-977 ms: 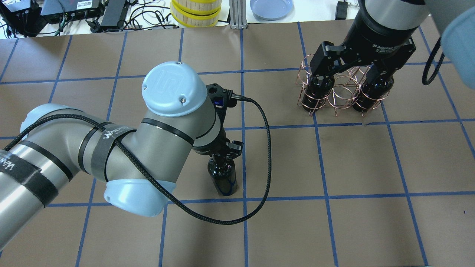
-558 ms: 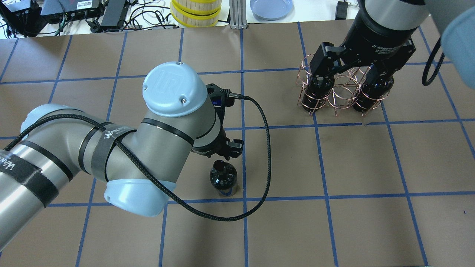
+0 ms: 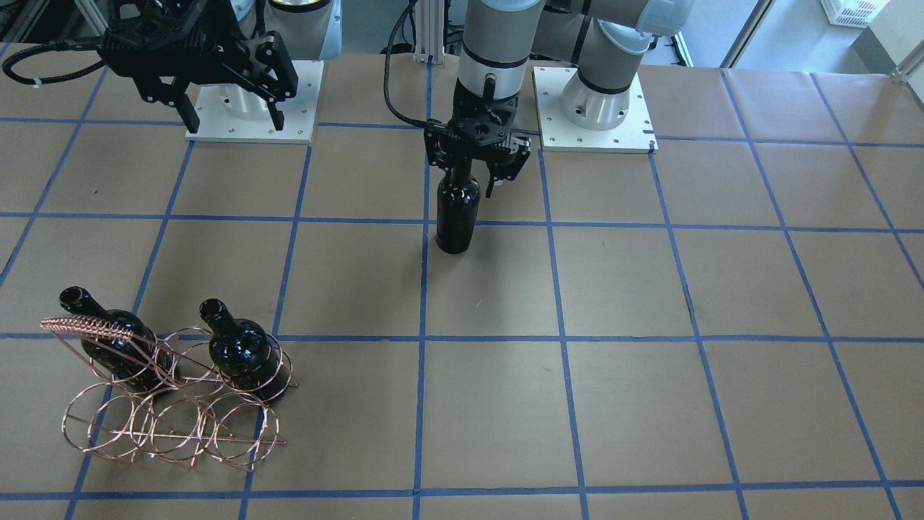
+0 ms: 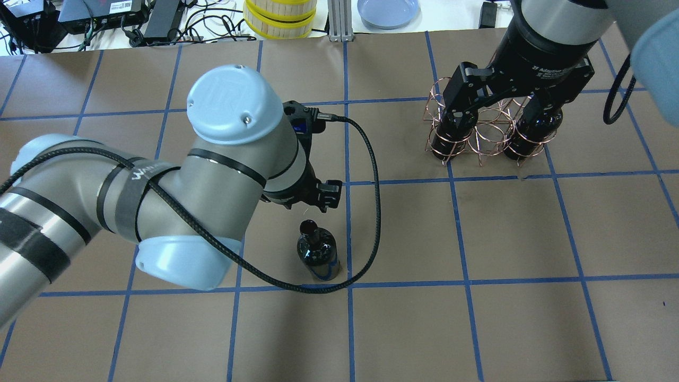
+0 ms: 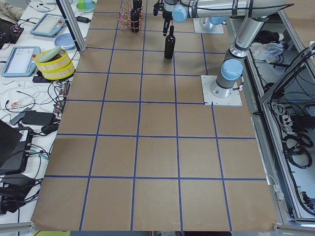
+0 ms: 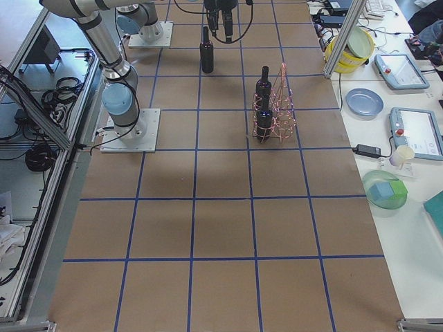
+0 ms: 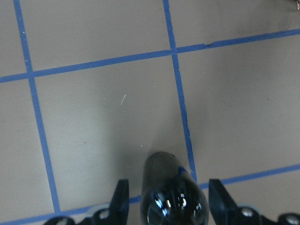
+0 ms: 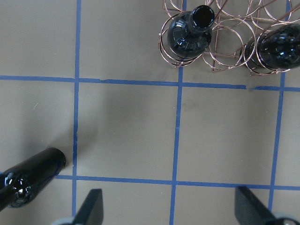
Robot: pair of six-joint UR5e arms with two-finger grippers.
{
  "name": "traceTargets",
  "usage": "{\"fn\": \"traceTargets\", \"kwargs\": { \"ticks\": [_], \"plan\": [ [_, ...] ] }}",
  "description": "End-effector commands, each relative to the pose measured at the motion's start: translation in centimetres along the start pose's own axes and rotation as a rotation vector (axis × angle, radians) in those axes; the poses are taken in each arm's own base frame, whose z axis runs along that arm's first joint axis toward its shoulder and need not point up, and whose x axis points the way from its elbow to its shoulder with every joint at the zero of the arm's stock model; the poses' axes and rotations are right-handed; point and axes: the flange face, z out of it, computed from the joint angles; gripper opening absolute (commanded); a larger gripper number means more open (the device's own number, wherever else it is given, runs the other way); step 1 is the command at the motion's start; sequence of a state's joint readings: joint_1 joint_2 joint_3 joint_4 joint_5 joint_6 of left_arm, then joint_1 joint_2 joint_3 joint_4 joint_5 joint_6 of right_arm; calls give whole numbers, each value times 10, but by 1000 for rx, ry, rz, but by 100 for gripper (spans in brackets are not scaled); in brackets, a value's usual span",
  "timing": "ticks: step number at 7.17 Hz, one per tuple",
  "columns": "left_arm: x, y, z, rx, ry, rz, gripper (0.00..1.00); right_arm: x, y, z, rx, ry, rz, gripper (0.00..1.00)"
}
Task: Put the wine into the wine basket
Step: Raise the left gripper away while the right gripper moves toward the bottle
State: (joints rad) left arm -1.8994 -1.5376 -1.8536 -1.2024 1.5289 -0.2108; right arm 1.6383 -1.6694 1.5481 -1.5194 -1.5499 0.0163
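Brown gridded table (image 3: 650, 289) holds the bottle (image 3: 457, 217) upright near its middle, well apart from the wire basket (image 3: 166, 426). My left gripper (image 3: 473, 173) straddles its neck, spread and loose; my right gripper (image 3: 232, 115) hangs wide open.

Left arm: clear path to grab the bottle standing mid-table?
Probably yes. The left gripper hangs open right over the upright wine bottle, jaws either side of it in the wrist view. Nothing else stands near, and the wine basket is well away.
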Motion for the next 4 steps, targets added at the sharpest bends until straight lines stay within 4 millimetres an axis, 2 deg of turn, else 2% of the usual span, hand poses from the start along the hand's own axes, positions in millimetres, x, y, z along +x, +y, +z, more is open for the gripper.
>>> {"fn": "traceTargets", "kwargs": {
  "ticks": [1, 2, 3, 4],
  "plan": [
    [-63, -45, -74, -41, -13, -75, 83, -1, 1, 10, -18, -3, 1, 100],
    [-103, -56, -105, -89, -19, -82, 83, -4, -1, 11, -11, -8, -2, 100],
    [-133, -61, -129, -101, -22, -128, 83, -15, -4, 14, -18, -53, 35, 100],
    [-147, -58, -147, -107, -27, -150, 84, -36, -6, 20, -28, -76, 70, 100]
  ]
}}
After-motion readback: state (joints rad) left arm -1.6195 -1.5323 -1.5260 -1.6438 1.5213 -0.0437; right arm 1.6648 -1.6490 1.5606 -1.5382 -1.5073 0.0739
